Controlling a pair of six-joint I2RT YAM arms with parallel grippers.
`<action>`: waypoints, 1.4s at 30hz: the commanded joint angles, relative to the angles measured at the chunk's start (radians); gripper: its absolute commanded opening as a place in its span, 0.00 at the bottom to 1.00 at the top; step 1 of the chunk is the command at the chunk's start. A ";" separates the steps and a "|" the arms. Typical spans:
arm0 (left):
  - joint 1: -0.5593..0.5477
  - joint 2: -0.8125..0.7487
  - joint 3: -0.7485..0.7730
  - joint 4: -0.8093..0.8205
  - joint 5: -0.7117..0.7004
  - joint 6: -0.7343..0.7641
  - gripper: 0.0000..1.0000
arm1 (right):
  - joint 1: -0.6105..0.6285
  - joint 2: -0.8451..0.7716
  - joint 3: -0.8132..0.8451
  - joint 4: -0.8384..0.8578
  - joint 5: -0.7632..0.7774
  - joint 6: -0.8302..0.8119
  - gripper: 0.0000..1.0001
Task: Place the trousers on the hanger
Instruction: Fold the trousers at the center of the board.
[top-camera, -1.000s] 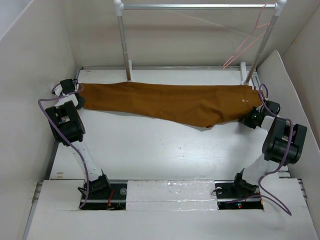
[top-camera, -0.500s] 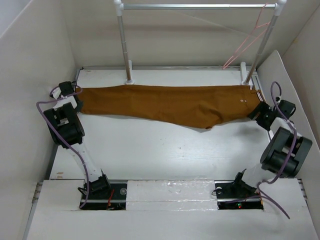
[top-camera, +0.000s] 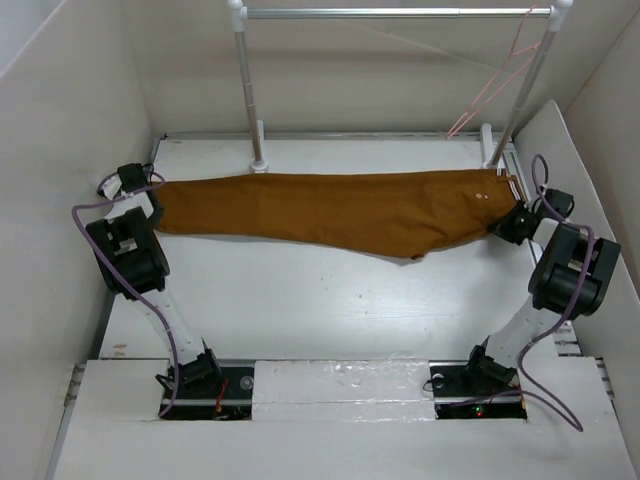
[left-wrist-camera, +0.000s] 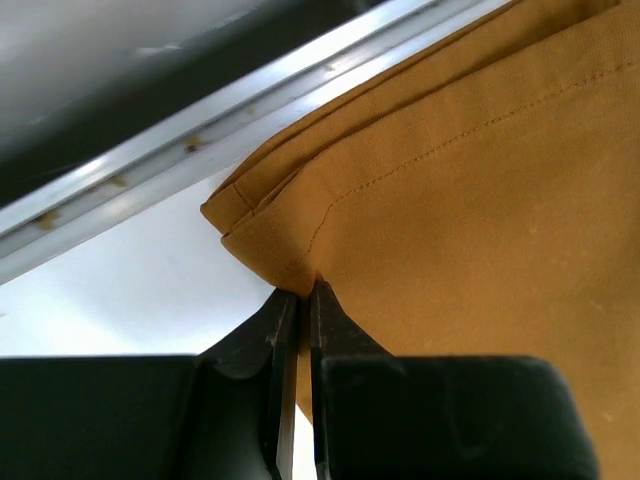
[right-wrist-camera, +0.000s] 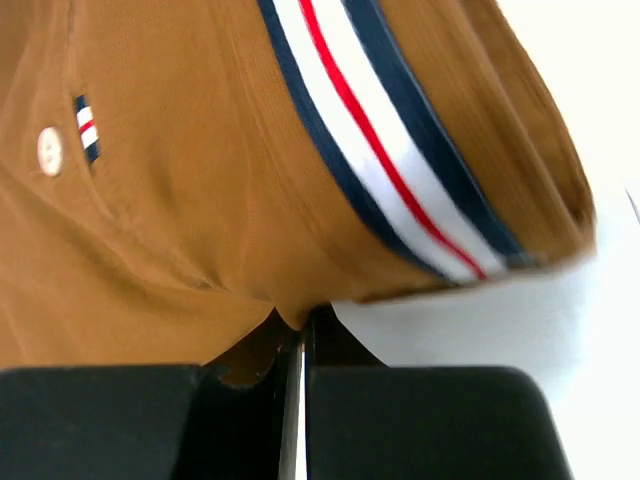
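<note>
The rust-brown trousers (top-camera: 340, 208) lie stretched left to right across the far part of the table. My left gripper (top-camera: 152, 203) is shut on the hem corner of a leg (left-wrist-camera: 270, 262) at the left end. At the right end my right gripper (top-camera: 506, 224) is shut on the cloth just below the striped waistband trim (right-wrist-camera: 390, 165). The thin pink hanger (top-camera: 495, 85) hangs from the right end of the silver rail (top-camera: 390, 13), above and behind the waist end.
Two white posts (top-camera: 249, 90) carry the rail at the back of the table. White walls close in on the left, back and right. A metal strip (left-wrist-camera: 230, 110) runs along the table edge beside the left hem.
The right gripper let go, pulled back to the right, then came in again and shut on the waist end. The left end of the trousers shifted slightly towards the front.
</note>
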 joint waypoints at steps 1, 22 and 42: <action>0.018 -0.068 0.022 -0.071 -0.150 0.037 0.00 | -0.050 -0.135 -0.092 0.021 0.078 0.031 0.00; -0.091 -0.488 -0.220 -0.166 -0.063 -0.077 0.72 | -0.307 -0.748 -0.357 -0.348 0.136 -0.117 0.89; -1.062 -0.692 -0.511 0.022 0.046 -0.259 0.00 | -0.257 -0.347 -0.394 0.186 -0.123 0.061 0.00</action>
